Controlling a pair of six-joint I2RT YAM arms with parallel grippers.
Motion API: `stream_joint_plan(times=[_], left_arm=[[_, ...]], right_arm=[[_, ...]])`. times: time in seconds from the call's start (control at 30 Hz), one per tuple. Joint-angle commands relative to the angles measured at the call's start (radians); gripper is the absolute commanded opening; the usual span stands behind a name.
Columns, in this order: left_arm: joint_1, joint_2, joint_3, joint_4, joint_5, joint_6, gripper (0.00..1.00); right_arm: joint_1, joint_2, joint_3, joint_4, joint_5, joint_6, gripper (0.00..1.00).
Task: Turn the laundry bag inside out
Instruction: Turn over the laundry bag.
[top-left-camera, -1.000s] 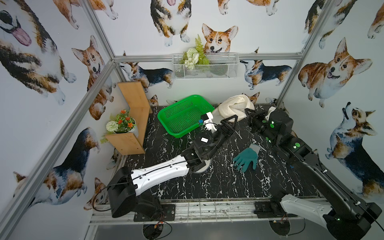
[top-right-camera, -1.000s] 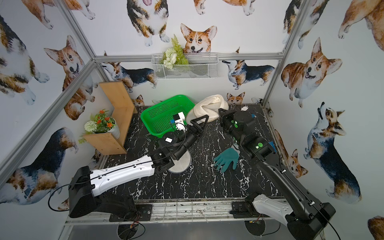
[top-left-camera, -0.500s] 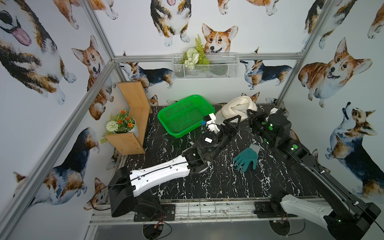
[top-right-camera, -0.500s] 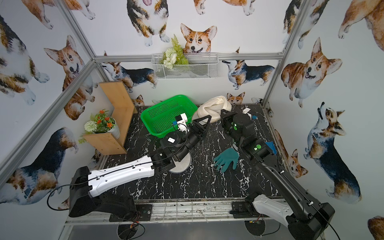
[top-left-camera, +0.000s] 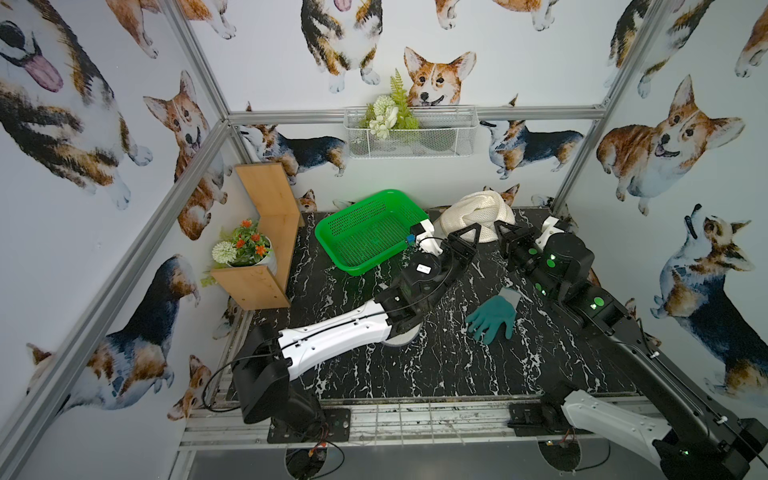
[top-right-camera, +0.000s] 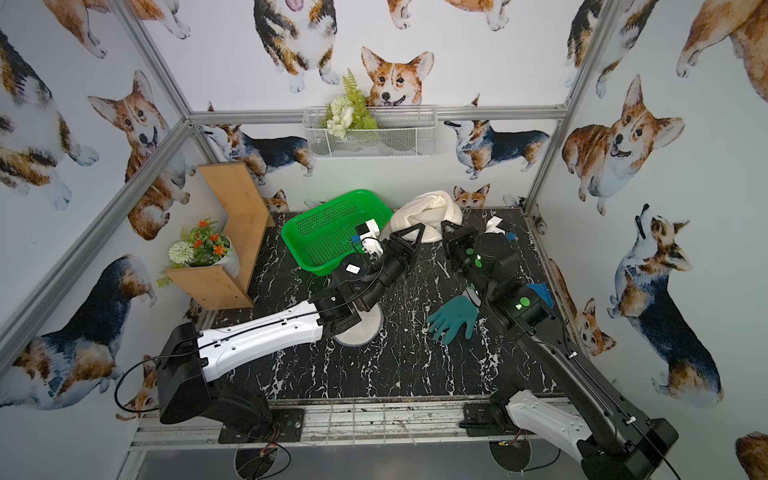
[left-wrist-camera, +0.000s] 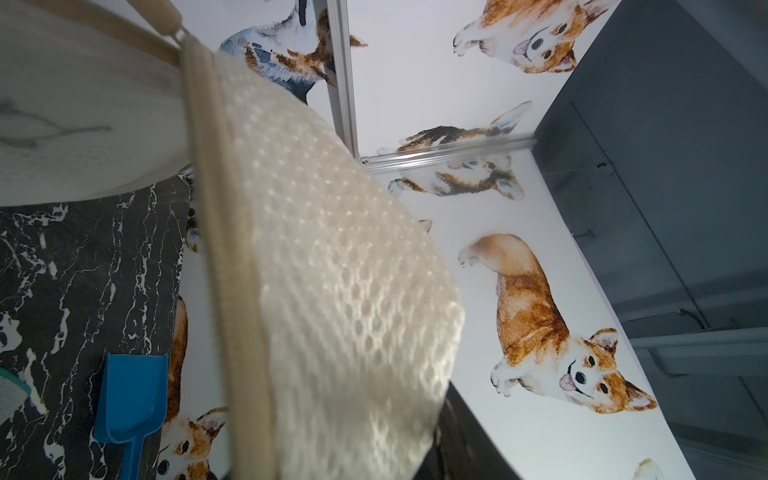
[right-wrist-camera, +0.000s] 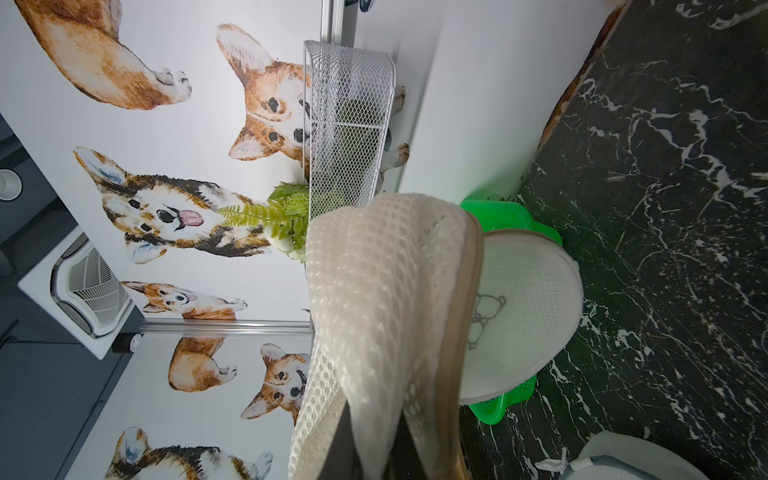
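Far wire basket holds a fern; right gripper pinches the laundry bag; left gripper meets it, grip impossible to tell.

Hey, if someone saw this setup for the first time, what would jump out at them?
The corgi wallpaper on the walls grabs the eye first. Above the black table, the cream mesh bag held up at the grippers stands out, with a bright green basket beside it and a teal glove lying nearer the front.

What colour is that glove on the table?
The glove is dark teal, clearest in a top view.
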Motion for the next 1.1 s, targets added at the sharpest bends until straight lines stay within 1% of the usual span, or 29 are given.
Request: stream_joint_plan(times=[0.0, 0.1, 0.23, 0.33, 0.37, 0.43, 0.5, 0.57, 0.6, 0.67, 0.7, 0.8, 0.83, 0.9, 1.0, 1.07], left_arm=[[0.009, 0.019, 0.019, 0.034, 0.005, 0.001, 0.44], [0.017, 0.035, 0.028, 0.034, 0.013, 0.004, 0.37], [0.024, 0.048, 0.037, 0.001, 0.031, 0.009, 0.28], [0.023, 0.053, 0.033, 0.001, 0.026, 0.024, 0.16], [0.026, 0.054, 0.034, -0.007, 0.025, 0.037, 0.1], [0.033, 0.049, 0.032, -0.033, 0.033, 0.059, 0.0], [0.044, 0.033, 0.03, -0.082, 0.055, 0.115, 0.0], [0.06, 0.01, 0.031, -0.173, 0.085, 0.168, 0.0], [0.074, -0.003, 0.034, -0.221, 0.115, 0.216, 0.0], [0.104, -0.026, 0.044, -0.341, 0.178, 0.286, 0.0], [0.126, -0.037, 0.047, -0.394, 0.222, 0.317, 0.0], [0.189, -0.061, 0.062, -0.515, 0.384, 0.423, 0.0], [0.207, -0.064, 0.07, -0.539, 0.44, 0.457, 0.0], [0.243, -0.064, 0.102, -0.616, 0.577, 0.533, 0.0], [0.285, -0.055, 0.148, -0.714, 0.766, 0.651, 0.0], [0.302, -0.049, 0.167, -0.752, 0.875, 0.704, 0.0]], right_arm=[[0.0, -0.011, -0.008, 0.0, -0.045, -0.013, 0.0], [0.0, -0.029, -0.017, -0.015, -0.03, -0.024, 0.0], [0.0, -0.016, 0.006, -0.041, -0.056, -0.089, 0.0], [0.0, -0.015, 0.01, -0.071, -0.084, -0.145, 0.0], [0.0, -0.018, 0.006, -0.084, -0.087, -0.163, 0.0], [-0.007, -0.033, -0.001, -0.109, -0.078, -0.233, 0.16], [-0.031, -0.051, 0.006, -0.157, -0.053, -0.357, 0.36], [-0.086, -0.064, 0.017, -0.201, -0.082, -0.503, 0.48], [-0.123, -0.067, 0.027, -0.234, -0.109, -0.58, 0.55], [-0.186, -0.068, 0.05, -0.296, -0.164, -0.733, 0.61], [-0.211, -0.065, 0.064, -0.321, -0.193, -0.812, 0.62], [-0.223, -0.044, 0.093, -0.348, -0.309, -1.06, 0.62], [-0.222, -0.033, 0.101, -0.353, -0.345, -1.121, 0.66], [-0.223, 0.002, 0.123, -0.359, -0.437, -1.255, 0.66], [-0.222, 0.052, 0.167, -0.357, -0.531, -1.391, 0.64], [-0.221, 0.069, 0.175, -0.326, -0.587, -1.459, 0.64]])
